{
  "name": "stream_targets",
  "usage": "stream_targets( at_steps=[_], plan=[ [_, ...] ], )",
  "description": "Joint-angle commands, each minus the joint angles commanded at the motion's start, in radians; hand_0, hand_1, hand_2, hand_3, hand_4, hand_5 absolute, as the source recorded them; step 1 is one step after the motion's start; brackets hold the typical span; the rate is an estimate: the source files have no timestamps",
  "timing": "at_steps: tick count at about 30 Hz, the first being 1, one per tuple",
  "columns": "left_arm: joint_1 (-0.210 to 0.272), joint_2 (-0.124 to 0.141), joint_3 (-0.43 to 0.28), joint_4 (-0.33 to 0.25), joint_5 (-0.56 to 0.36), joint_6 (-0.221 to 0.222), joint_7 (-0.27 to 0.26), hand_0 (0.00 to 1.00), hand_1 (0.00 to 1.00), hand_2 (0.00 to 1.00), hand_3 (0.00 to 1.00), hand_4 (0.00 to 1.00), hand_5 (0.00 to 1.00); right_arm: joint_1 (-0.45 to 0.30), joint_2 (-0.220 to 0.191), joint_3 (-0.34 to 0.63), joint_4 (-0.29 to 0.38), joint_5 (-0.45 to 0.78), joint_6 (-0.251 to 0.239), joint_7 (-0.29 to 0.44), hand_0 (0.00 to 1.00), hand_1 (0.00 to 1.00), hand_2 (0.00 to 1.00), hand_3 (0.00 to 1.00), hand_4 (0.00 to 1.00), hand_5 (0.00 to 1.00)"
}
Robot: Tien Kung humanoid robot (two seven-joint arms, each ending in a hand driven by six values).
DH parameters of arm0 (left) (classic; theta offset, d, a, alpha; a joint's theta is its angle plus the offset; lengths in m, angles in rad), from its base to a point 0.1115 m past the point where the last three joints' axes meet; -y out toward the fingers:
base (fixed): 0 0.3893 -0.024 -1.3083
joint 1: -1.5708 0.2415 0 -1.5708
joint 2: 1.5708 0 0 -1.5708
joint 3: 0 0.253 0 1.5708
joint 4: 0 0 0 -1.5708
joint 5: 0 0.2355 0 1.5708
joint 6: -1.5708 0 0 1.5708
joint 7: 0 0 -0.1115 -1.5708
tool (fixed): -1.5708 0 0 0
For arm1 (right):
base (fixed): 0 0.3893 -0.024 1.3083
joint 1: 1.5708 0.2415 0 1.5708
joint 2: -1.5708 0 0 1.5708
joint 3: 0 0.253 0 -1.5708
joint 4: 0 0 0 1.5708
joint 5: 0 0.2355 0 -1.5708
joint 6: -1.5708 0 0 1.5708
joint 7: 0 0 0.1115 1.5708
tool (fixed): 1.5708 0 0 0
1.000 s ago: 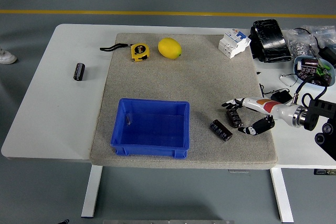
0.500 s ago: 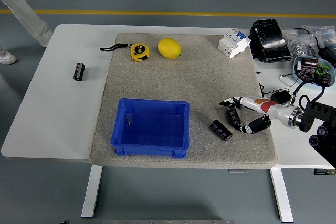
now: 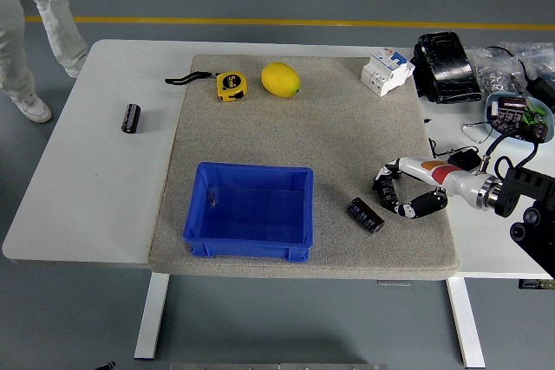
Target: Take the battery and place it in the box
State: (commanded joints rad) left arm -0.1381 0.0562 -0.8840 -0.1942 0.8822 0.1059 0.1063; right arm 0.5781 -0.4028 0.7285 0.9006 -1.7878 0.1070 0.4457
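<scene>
My right hand reaches in from the right over the grey mat. Its fingers are curled around a black battery that lies on the mat; the hand hides only its ends. A second black battery lies on the mat just left of the hand, apart from it. A third black battery lies on the white table at the far left. The blue box stands open and empty at the mat's front, left of the hand. My left arm is out of view.
A yellow tape measure, a lemon and a white breaker lie along the mat's far edge. Black gear and a tray of parts crowd the table's right end. A person's legs stand at the far left.
My right hand's fingers have curled in from spread to closed around the battery by the mat's right edge. A person has walked into view at the far left.
</scene>
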Motion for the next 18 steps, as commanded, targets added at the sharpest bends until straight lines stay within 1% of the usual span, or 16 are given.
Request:
stream_targets(
  at_steps=[12, 18],
  plan=[
    [-0.001, 0.002, 0.007, 0.000, -0.009, -0.001, -0.001, 0.714, 0.787, 0.820, 0.634, 0.725, 0.598, 0.021, -0.011, 0.041, 0.027, -0.010, 0.003, 0.003, 0.575, 0.488, 0.513, 0.531, 0.367, 0.002],
    [-0.001, 0.002, 0.011, -0.001, -0.015, 0.000, -0.001, 0.714, 0.787, 0.819, 0.634, 0.725, 0.598, 0.053, 0.001, 0.062, 0.065, -0.012, 0.007, 0.002, 0.572, 0.488, 0.515, 0.534, 0.363, 0.002]
  ],
)
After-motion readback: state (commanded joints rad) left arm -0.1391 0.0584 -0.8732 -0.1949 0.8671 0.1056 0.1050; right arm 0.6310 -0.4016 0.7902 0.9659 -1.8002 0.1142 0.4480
